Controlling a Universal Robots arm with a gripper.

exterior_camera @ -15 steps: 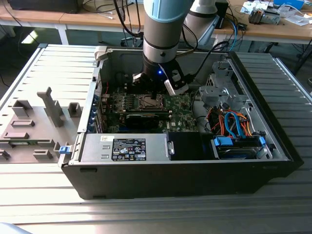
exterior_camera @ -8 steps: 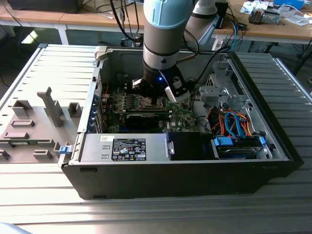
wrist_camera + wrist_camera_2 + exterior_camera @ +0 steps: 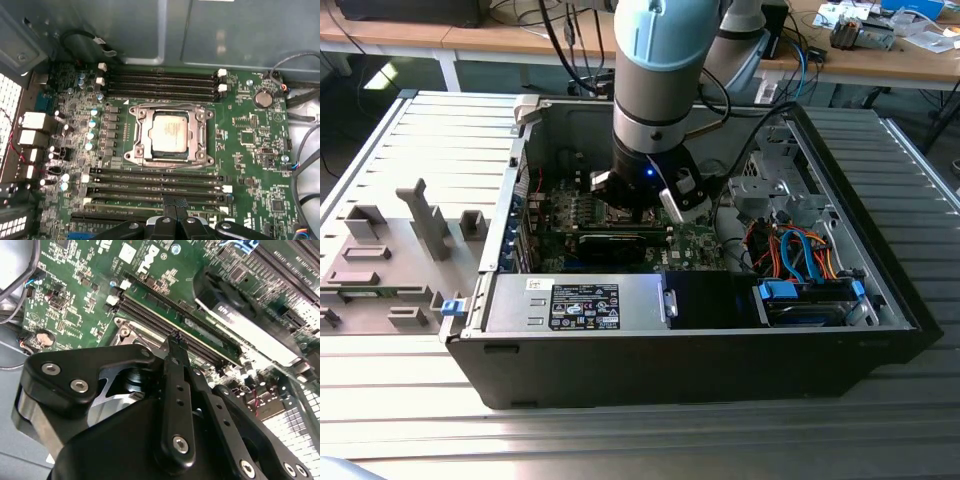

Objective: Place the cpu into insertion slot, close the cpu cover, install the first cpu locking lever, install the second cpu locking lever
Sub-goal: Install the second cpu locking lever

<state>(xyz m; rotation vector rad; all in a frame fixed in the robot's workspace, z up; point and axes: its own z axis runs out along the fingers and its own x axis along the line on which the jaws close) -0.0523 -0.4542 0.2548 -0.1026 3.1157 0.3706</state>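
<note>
Inside the insertion slot [image 3: 170,137], under the closed cpu cover [image 3: 141,135], sits the cpu [image 3: 170,134].

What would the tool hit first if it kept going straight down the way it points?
Probably the long memory slots beside the cpu, judging by the tool tip in the first wrist view; depth is unclear.

The motherboard [image 3: 250,130] is deep green, speckled with silver solder points and white print. At its middle the cpu [image 3: 170,136] shows a pale silvery-grey top, framed by the cpu cover [image 3: 205,131] in dull grey metal. The memory slots [image 3: 160,80] are black with white end clips. The arm [image 3: 660,60] is light blue and silver — the pincer [image 3: 175,347] matt black with bright screw heads. The computer case [image 3: 720,370] is black, with orange and blue cables [image 3: 800,250] inside, on a grey ribbed table [image 3: 440,130].
</note>
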